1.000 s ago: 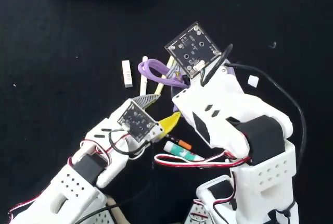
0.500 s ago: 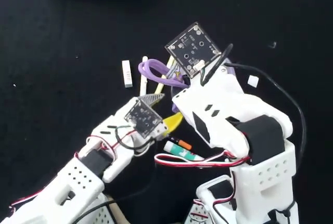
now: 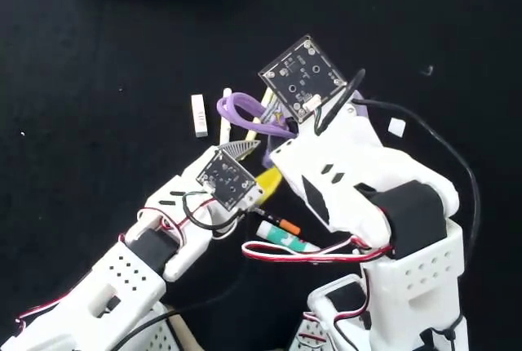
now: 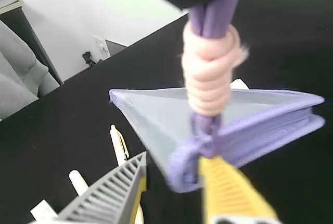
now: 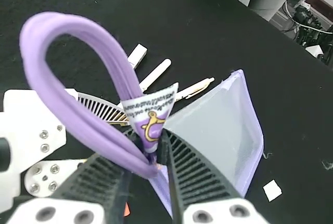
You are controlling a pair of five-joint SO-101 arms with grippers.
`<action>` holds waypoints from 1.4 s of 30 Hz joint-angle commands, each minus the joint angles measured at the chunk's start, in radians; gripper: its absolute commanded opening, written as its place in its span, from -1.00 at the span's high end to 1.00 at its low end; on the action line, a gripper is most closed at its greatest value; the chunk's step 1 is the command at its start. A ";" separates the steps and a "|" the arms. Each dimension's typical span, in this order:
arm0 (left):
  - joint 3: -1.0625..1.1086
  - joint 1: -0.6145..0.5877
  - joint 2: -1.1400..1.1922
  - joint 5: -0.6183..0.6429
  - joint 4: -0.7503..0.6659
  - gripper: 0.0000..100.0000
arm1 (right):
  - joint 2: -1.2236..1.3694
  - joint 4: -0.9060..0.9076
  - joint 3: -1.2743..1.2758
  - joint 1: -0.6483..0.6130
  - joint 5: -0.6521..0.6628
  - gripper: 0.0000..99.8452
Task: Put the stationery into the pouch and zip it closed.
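Soft see-through lilac pouch [image 5: 218, 125] held up mid-tabletop by right pincer [image 5: 151, 136] pinching its purple cord loop [image 5: 78, 73] and tag, left pincer [image 4: 171, 160] spread at a corner; light, floppy, likely slippery, so grip the stiffer zip seam.

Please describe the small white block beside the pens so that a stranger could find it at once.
On the black table, find the purple strap loop near the middle. At its left edge lies a long white pen, and left of that the short white rectangular block: stubby and flat-sided, unlike the slim round pens.
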 commanded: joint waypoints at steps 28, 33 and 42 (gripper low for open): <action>-0.059 0.044 0.002 0.005 -0.018 0.94 | -0.028 0.124 -0.113 0.091 0.040 0.98; -0.059 0.021 0.002 0.006 -0.018 0.94 | -0.028 0.198 -0.179 0.160 0.040 0.98; -0.064 -0.004 0.000 0.008 -0.018 0.94 | -0.028 0.203 -0.176 0.221 0.087 0.98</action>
